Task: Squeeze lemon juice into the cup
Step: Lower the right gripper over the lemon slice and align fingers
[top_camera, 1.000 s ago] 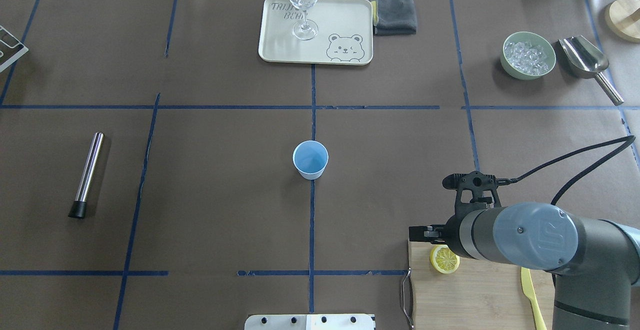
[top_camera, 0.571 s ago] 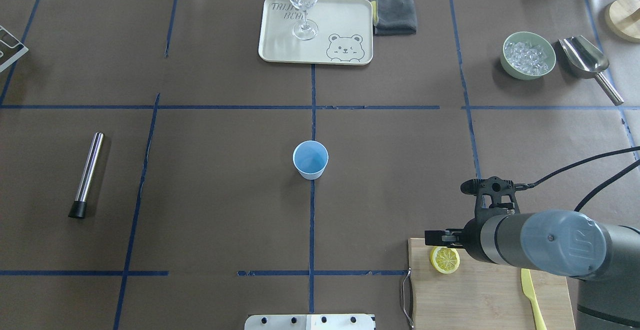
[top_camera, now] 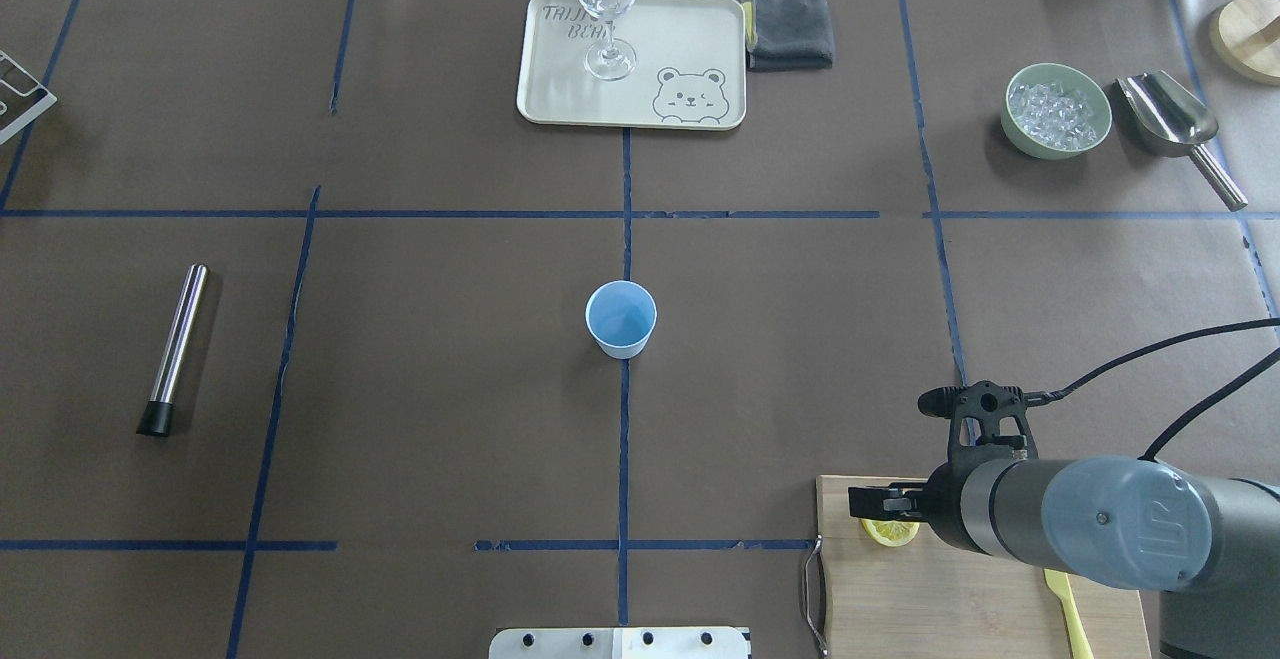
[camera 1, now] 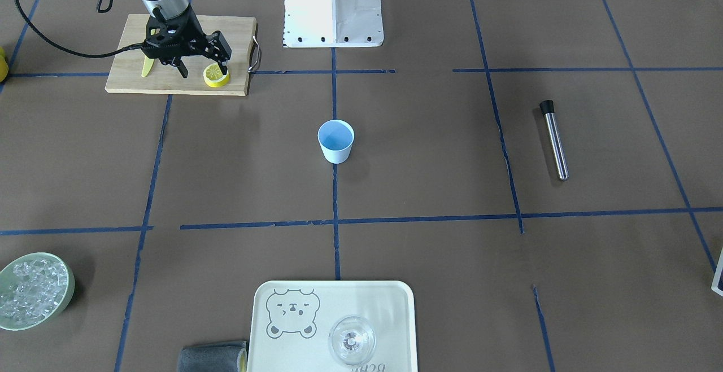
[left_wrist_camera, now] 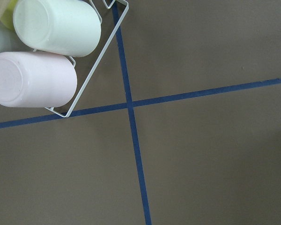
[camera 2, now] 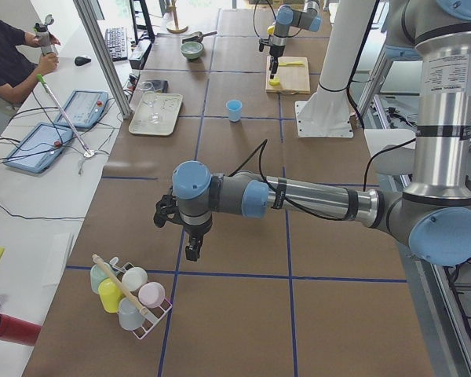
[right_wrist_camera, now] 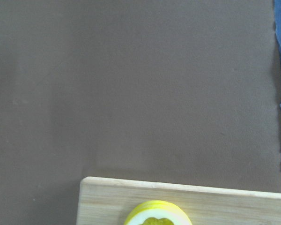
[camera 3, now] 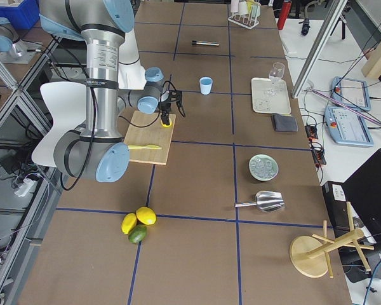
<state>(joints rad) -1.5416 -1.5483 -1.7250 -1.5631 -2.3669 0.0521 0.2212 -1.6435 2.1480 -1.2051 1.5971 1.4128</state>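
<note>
One lemon slice (camera 1: pixel 217 76) with a yellow rind lies on the wooden cutting board (camera 1: pixel 130 81) at the near right of the table. In the overhead view the lemon slice (top_camera: pixel 890 533) is partly hidden by my wrist. My right gripper (camera 1: pixel 203 69) is open just above the board, one finger over the slice. The right wrist view shows the slice's top (right_wrist_camera: pixel 158 213) at its bottom edge. The pale blue cup (top_camera: pixel 620 319) stands upright at the table's middle, apart from both arms. My left gripper (camera 2: pixel 187 239) hangs over the far left table; I cannot tell its state.
A yellow plastic knife (top_camera: pixel 1065 589) lies on the board. A tray (top_camera: pixel 700 29) with a clear glass (top_camera: pixel 607 9), a grey cloth (top_camera: pixel 792 27), a green bowl of ice (top_camera: pixel 1057 109) and a metal scoop (top_camera: pixel 1170 119) are at the back. A steel rod (top_camera: pixel 175 349) lies left.
My right arm has moved right and toward the robot's side, and the gripper has come down over the lemon slice, now covering part of it. The cup has not moved.
</note>
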